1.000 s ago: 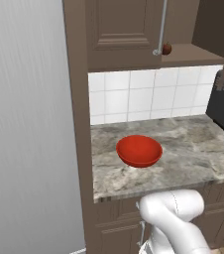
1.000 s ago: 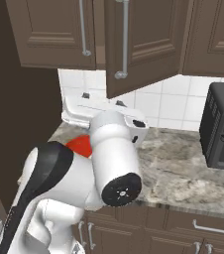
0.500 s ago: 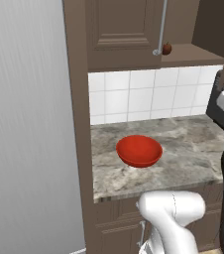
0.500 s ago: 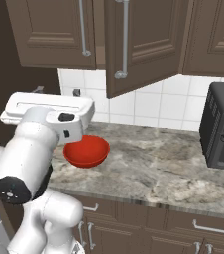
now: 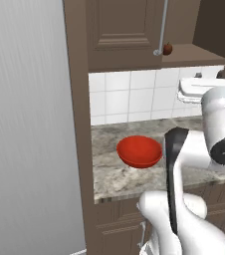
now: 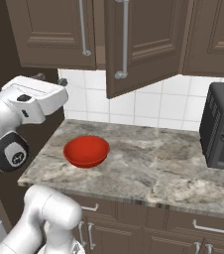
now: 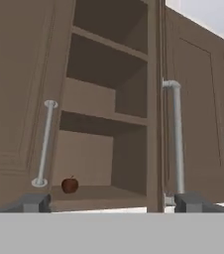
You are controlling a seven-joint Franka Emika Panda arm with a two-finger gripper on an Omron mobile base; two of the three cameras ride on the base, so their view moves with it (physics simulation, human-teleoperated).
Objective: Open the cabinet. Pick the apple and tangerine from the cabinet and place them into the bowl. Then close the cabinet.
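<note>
The cabinet has its right door swung open and its left door shut. The apple, small and dark red, sits at the front left of the bottom shelf, beside the left door's handle; it is also at apple. The tangerine is hidden. The red bowl rests on the counter below, also at bowl. My gripper is open and empty. It hangs in front of and below the cabinet opening, pointing up into it, above and left of the bowl at gripper.
A black oven stands at the counter's right end. The open door's long silver handle stands just right of the opening. Further wall cabinet doors lie to the right. A tall panel bounds the counter on the left.
The arm has swung away from the open door toward the left side of the counter, and the hand now faces the cabinet opening. The jaws stay open.
</note>
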